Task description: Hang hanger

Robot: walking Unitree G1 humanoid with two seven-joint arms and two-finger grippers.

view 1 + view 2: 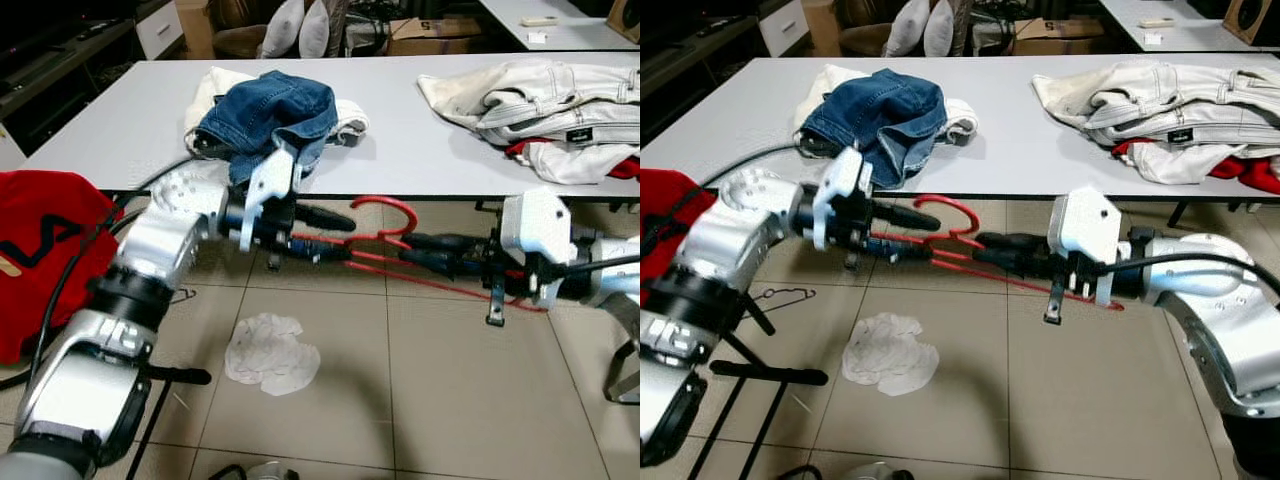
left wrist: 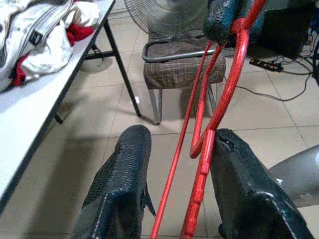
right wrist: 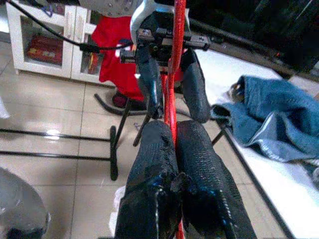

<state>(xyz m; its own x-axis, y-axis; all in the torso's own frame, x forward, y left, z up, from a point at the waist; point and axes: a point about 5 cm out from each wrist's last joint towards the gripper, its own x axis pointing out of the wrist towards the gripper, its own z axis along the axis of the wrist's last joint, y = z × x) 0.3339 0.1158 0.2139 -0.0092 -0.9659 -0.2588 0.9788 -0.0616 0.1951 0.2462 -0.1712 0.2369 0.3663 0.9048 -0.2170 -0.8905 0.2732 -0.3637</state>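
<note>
A red wire hanger (image 1: 386, 200) is held level in the air before the table's front edge, its hook curving upward. My right gripper (image 1: 412, 252) is shut on the hanger's wires; in the right wrist view its fingers (image 3: 154, 149) pinch the red wire (image 3: 177, 15). My left gripper (image 1: 340, 235) faces it from the left, open. Its two fingers straddle the hanger (image 2: 232, 74), which rests against one finger (image 2: 234, 164).
The grey table (image 1: 420, 140) carries blue jeans (image 1: 275, 105) and white garments (image 1: 540, 100). A red garment (image 1: 40, 250) hangs on a black rack at the left. A crumpled white cloth (image 1: 268, 352) lies on the tiled floor. A chair (image 2: 179, 64) stands beyond.
</note>
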